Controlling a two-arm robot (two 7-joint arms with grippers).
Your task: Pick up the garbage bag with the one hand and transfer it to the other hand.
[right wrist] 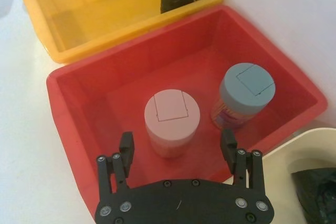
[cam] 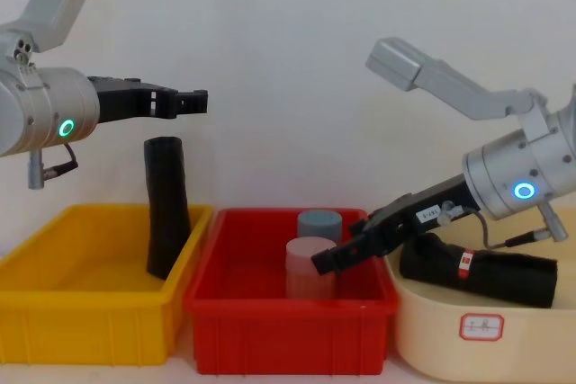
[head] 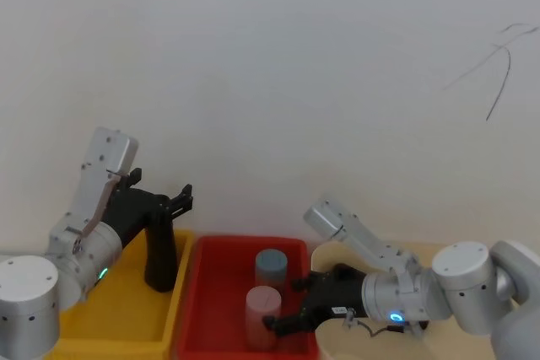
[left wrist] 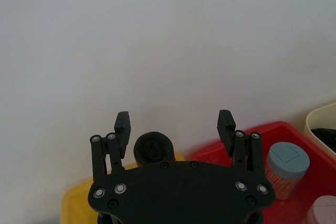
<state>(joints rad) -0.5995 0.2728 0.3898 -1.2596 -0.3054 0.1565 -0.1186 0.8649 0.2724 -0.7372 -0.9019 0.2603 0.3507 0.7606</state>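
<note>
The garbage bag (cam: pixel 477 267), a thick wrinkled black roll with a red-and-white band, lies in the cream tub (cam: pixel 477 330) at the right; a dark corner of the bag (right wrist: pixel 315 192) shows in the right wrist view. My right gripper (cam: pixel 328 258) reaches left from above the tub over the red bin (cam: pixel 288 321), open (right wrist: pixel 177 142), close to a pink-lidded container (right wrist: pixel 172 119). My left gripper (cam: pixel 193 101) hangs open (left wrist: pixel 175 121) above the yellow bin (cam: pixel 81 321), just over a slim smooth black roll (cam: pixel 166 209) standing there.
The red bin holds the pink-lidded container (cam: pixel 309 267) and a blue-grey-lidded one (cam: pixel 319 222). The three bins stand side by side against a white wall. The slim roll (head: pixel 160 255) leans at the yellow bin's right end.
</note>
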